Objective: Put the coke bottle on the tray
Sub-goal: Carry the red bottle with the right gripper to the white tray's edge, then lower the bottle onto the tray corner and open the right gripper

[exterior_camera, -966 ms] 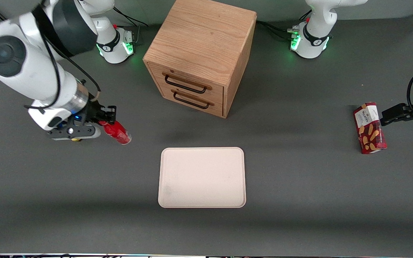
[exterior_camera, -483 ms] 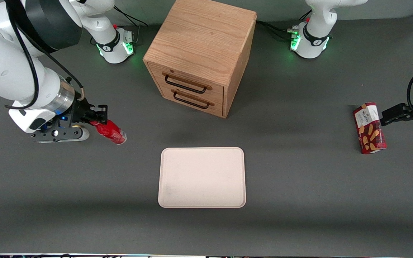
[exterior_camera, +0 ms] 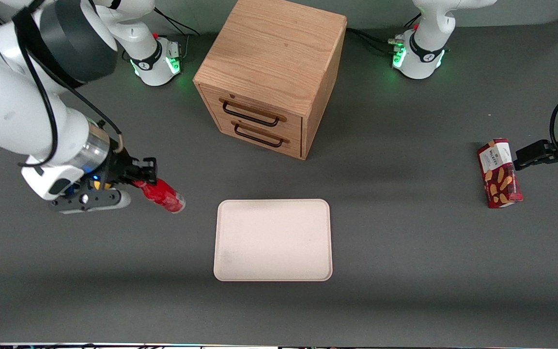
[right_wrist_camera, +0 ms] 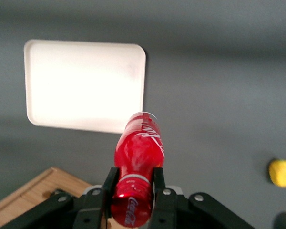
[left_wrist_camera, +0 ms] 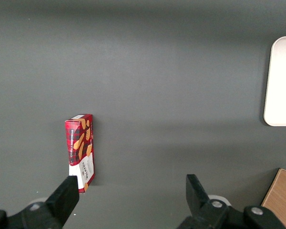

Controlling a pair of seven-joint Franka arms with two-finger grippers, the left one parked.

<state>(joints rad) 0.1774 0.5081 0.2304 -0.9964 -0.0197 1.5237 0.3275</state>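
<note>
**Bottle carried closer to tray**

The gripper (exterior_camera: 144,178), clamped on the coke bottle (exterior_camera: 165,195), has shifted from its spot half a second ago toward the tray (exterior_camera: 272,240), heading mostly downward in the front view and nearer that camera.

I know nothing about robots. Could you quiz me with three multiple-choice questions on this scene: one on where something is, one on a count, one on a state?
1. Where is the coke bottle?
A. On the tray
B. Held in the gripper, off the tray
C. In a drawer

2. How many drawer handles does the wooden cabinet show?
A. One
B. Two
C. Four

3. What lies on the tray?
A. Nothing
B. The biscuit box
C. The yellow lump

Answers:
1. B: the gripper has its fingers clamped on the bottle's neck, toward the working arm's end.
2. B: two dark handles, one above the other.
3. A: its surface is bare.
</note>
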